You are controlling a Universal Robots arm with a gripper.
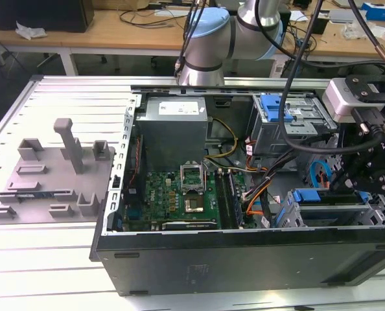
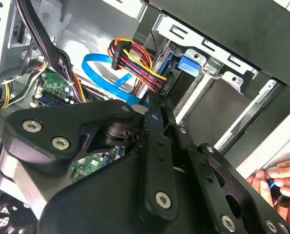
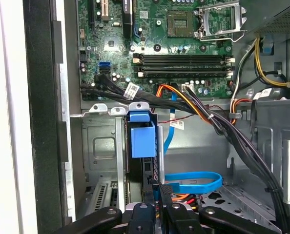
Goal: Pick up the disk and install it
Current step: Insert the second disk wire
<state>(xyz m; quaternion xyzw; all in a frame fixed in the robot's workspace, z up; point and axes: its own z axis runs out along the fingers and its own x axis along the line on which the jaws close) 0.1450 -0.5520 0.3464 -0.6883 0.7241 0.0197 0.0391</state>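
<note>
The gripper [image 3: 157, 192] sits low inside the open computer case [image 1: 244, 256], over the drive bay at the exterior view's right. In the first wrist view the jaws look pressed together on the edge of the disk [image 3: 144, 141], which stands on edge in the grey drive cage [image 3: 103, 146]; its blue carrier bracket faces the camera, and the silver body behind it is mostly hidden. The disk lies straight ahead of the jaws, long axis running down into the slot in line with the gripper. It looks partly seated, not clearly home; depth is hard to judge. Blue data cable [image 3: 194, 181] and a bundle of orange-yellow power wires [image 2: 135, 63] crowd just beside the slot, so room is tight. The motherboard [image 1: 179, 197] lies beyond the cage. The case rests on a ribbed metal worktop [image 1: 56, 259]. A person's hand [image 2: 281, 180] is at the outer case edge in the second wrist view.
</note>
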